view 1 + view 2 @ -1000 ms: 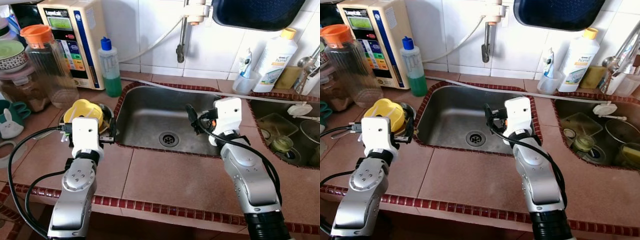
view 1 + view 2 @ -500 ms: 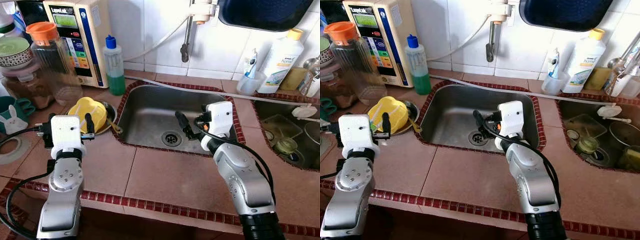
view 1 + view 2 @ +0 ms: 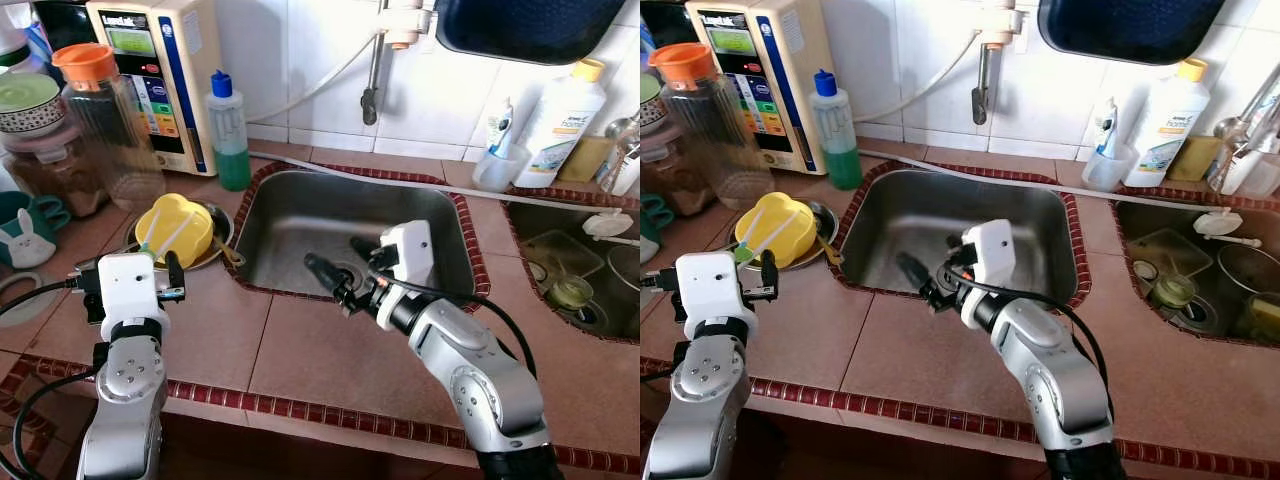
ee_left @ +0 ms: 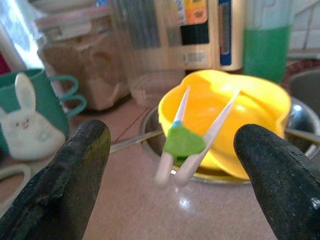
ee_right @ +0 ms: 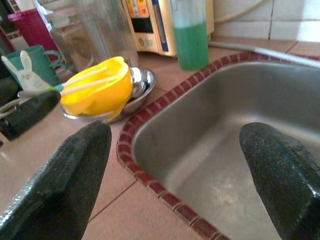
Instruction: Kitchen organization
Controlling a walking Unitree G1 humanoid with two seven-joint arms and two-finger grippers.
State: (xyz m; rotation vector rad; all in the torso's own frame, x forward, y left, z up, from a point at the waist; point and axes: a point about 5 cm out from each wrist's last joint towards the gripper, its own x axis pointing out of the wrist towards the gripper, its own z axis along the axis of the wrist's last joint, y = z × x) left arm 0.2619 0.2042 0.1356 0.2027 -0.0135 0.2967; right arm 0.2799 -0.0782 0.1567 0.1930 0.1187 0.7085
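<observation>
A yellow bowl [image 3: 175,225] lies open side up in a steel dish [image 3: 222,222] on the tiled counter, left of the sink [image 3: 300,205]. White tongs with a green hinge piece [image 4: 187,137] rest across the bowl. My left gripper [image 3: 135,268] stands open just in front of the bowl, not touching it; its fingers [image 4: 82,155] frame the tongs in the left wrist view. Over the sink, my right gripper [image 3: 335,262] is open, holds nothing and points left toward the bowl [image 5: 100,90].
A water machine [image 3: 150,70], a green soap bottle [image 3: 228,135] and a clear jug with an orange lid [image 3: 100,120] stand behind the bowl. A teal bunny mug [image 3: 25,235] is at the left. A second sink [image 3: 580,280] holding dishes lies at the right.
My right gripper has swung left across the front of the sink toward the bowl. The left gripper has drawn back slightly from the bowl. The tongs on the bowl now show.
</observation>
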